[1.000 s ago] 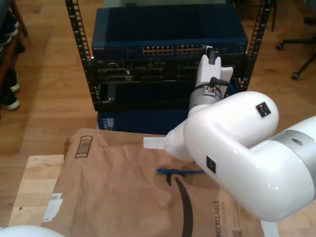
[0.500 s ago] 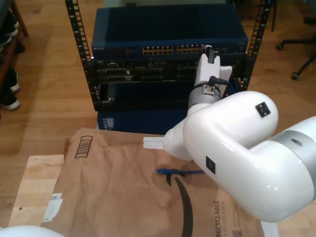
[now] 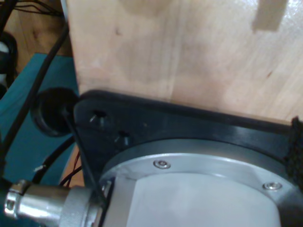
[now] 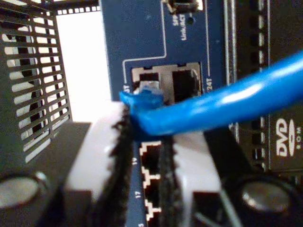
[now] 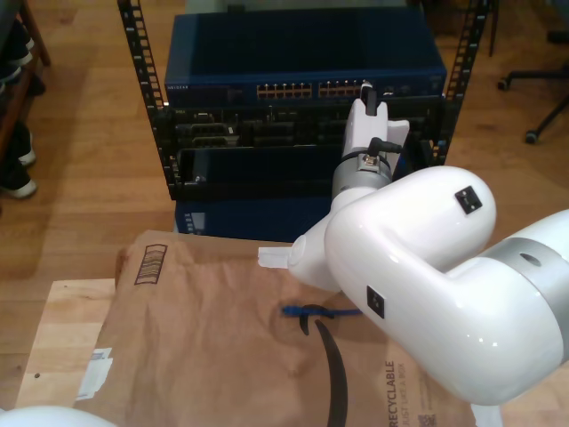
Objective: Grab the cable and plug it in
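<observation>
step: seating plug | my second gripper (image 4: pixel 152 156) clamps the cable (image 4: pixel 208 106) just behind its plug, tip at a switch (image 4: pixel 151 42) port mouth; push straight, no twist | my first gripper: open, still

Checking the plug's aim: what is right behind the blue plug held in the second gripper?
An open port in the blue switch, with another beside it. The plug hides the port's lower edge; contact cannot be told.

A brown paper bag (image 5: pixel 222 347) is lying across a wooden table (image 5: pixel 58 334) at the exterior view's bottom; a blue network switch (image 5: pixel 302 62) is sitting in a rack (image 5: pixel 147 98) above, perhaps beside shoes (image 5: pixel 16 173).
</observation>
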You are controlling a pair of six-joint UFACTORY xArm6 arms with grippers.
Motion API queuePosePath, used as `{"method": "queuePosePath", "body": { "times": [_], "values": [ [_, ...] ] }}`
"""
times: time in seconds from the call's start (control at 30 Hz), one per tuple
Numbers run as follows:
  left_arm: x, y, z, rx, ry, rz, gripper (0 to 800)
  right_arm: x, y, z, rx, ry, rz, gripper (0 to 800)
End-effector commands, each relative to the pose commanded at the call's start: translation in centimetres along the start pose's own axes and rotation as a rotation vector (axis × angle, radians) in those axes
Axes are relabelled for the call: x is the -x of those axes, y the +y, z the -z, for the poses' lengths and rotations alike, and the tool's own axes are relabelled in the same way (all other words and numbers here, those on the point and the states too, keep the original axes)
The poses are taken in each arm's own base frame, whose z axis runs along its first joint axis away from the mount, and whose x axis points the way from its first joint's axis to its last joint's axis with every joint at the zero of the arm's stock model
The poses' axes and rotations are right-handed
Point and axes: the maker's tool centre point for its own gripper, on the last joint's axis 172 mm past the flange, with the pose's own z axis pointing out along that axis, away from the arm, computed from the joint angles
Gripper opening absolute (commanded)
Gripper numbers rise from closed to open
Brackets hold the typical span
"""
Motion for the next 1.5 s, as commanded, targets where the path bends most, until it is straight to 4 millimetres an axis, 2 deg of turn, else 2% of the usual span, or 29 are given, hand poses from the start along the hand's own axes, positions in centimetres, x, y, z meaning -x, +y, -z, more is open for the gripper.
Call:
{"method": "queuePosePath", "body": {
  "times": [0.17, 0.37, 0.57, 1.2, 1.5],
  "values": [
    [0.0, 0.0, 0.0, 0.000, 0.002, 0.002, 800, -0.2, 0.1, 0.0, -0.002, 0.004, 0.000, 0],
    [0.0, 0.0, 0.0, 0.001, 0.000, 0.001, 800, -0.6, -1.1, 0.1, -0.013, 0.009, -0.006, 0],
    [0.0, 0.0, 0.0, 0.000, 0.000, 0.000, 800, -0.7, -1.2, 0.2, -0.014, 0.012, -0.008, 0],
    [0.0, 0.0, 0.0, 0.000, 0.000, 0.000, 800, -1.0, -0.7, -0.3, -0.006, 0.014, -0.005, 0],
    [0.0, 0.0, 0.0, 0.000, 0.002, 0.000, 800, -1.3, 0.3, -0.8, 0.022, 0.015, -0.002, 0]
  ]
}}
